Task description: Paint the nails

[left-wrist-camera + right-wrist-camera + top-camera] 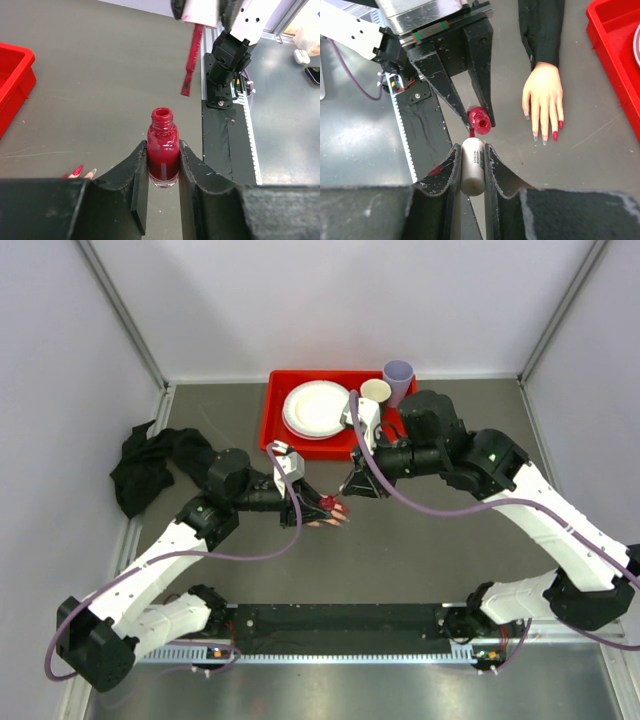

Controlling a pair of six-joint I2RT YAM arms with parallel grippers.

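Red polish bottle [163,155], uncapped and upright, pinched in the left hand [163,145]. White cap [473,167] clamped in the right hand [471,150], wet brush [191,60] hanging close by the bottle's mouth. Near mid-counter [100,75], mannequin hand [543,92] palm down, nails [555,135] near both (two red, others pale).

In the left wrist view the left claw [163,147] hides all of the mannequin hand [84,173] except three fingertips at eight o'clock. The top edge cuts off the brush cap [200,12] at twelve o'clock. From above, the nails [344,512] are too small to tell apart.
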